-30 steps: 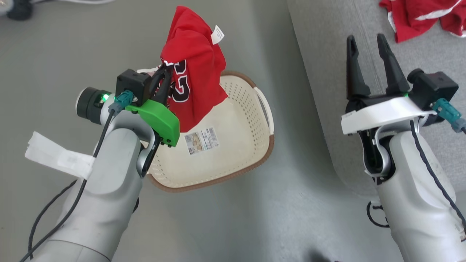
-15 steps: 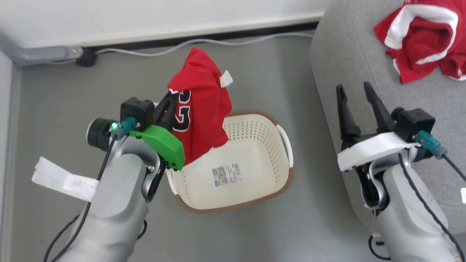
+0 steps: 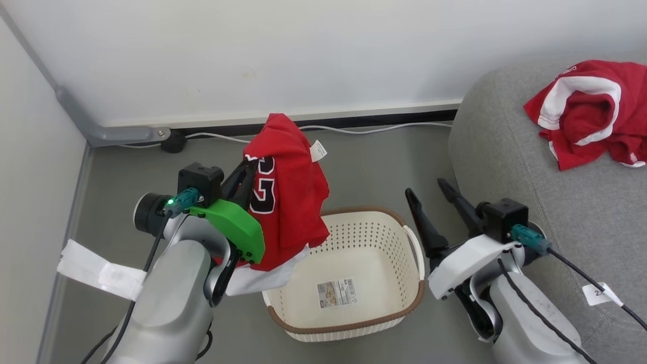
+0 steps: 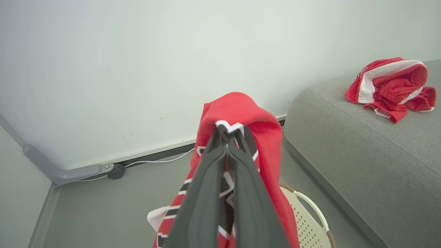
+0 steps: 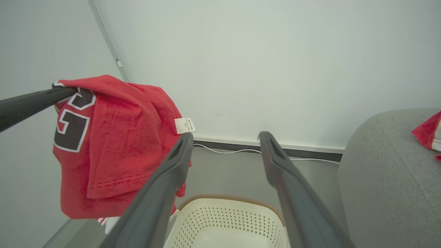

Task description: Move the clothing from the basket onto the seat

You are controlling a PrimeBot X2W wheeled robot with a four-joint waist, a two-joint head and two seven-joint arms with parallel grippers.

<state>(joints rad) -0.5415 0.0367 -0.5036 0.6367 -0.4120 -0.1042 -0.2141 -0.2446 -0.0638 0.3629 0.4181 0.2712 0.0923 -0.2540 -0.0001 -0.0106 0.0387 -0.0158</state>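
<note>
My left gripper point(image 3: 249, 168) is shut on a red garment with black lettering, holding it up over the basket's left rim. In the left wrist view the closed left gripper point(image 4: 229, 131) pinches the garment's white-trimmed edge point(image 4: 263, 137). The cream basket point(image 3: 376, 237) stands on the floor with only a label sticker inside. My right gripper point(image 3: 424, 186) is open with nothing between its fingers, between the basket and the grey seat point(image 3: 525, 182). A second red and white garment point(image 3: 586, 111) lies crumpled on the seat. The right wrist view shows the right gripper point(image 5: 225, 135), hanging garment point(image 5: 120, 148) and basket point(image 5: 224, 220).
A white wall runs close behind, with a white cable point(image 3: 364, 129) along the dark baseboard and a grey conduit point(image 3: 116, 134) in the left corner. Grey floor lies around the basket. The seat's rounded edge point(image 4: 310, 137) is just right of the basket.
The head camera has tilted up, bringing the wall into view. The left gripper keeps its hold on the garment, now further left over the basket. The right gripper has come nearer the basket.
</note>
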